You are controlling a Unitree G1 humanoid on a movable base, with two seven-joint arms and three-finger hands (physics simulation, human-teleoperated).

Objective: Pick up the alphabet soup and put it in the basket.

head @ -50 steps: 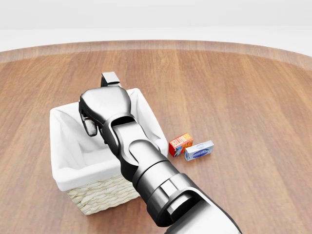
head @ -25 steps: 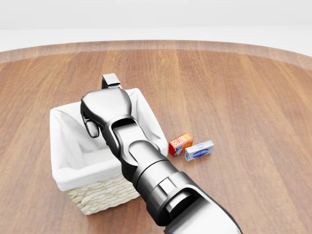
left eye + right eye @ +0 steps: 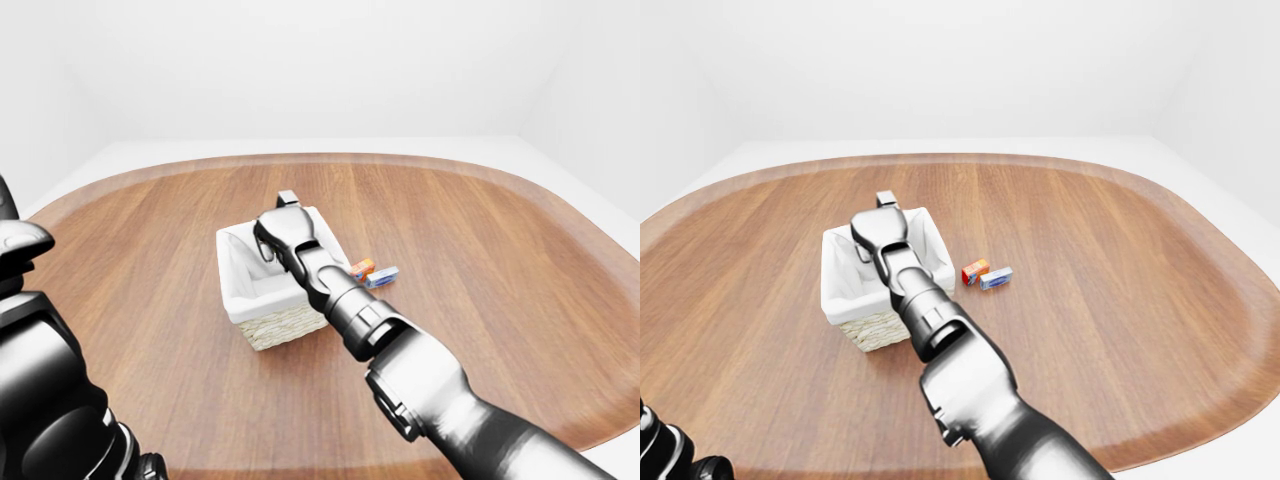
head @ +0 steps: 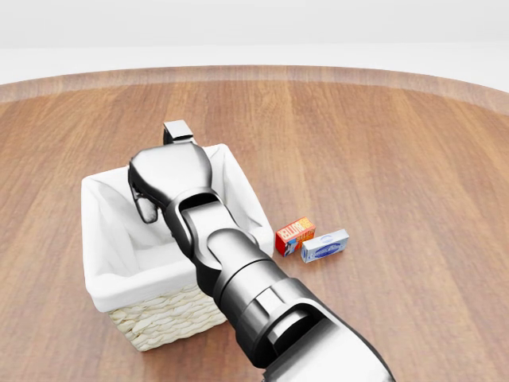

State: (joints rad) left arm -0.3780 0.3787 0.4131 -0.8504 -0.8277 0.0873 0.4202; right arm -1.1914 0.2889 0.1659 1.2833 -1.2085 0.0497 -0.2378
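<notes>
Nearest, the right arm (image 4: 262, 310) is entering the head view from the bottom edge and reaching up and leftward over the basket (image 4: 155, 318). At the lower left of the left-eye view, the dark bulk of the left arm (image 3: 40, 400) is sitting close to the camera; its hand is not showing in any view.

Further along, the wicker basket with its white cloth lining (image 4: 107, 239) is standing on the wooden tabletop (image 4: 398, 159), and the forearm is crossing its right half. The right hand (image 4: 171, 179) is hanging above the upper part of the basket's opening, knuckles up. One of its fingers (image 4: 147, 208) is curling downward toward the lining on the left of the hand. Whether the fingers are closed round anything cannot be told, since the hand's own back is hiding the palm. A small dark grey shape (image 4: 179, 130) is poking out just past the hand's top edge, beside the basket's far rim; what it is cannot be made out.

The alphabet soup is not visible as such in any view.

To the right of the basket, a small red-and-orange box (image 4: 294, 235) and a small blue-and-white box (image 4: 324, 246) are lying touching each other on the tabletop.
</notes>
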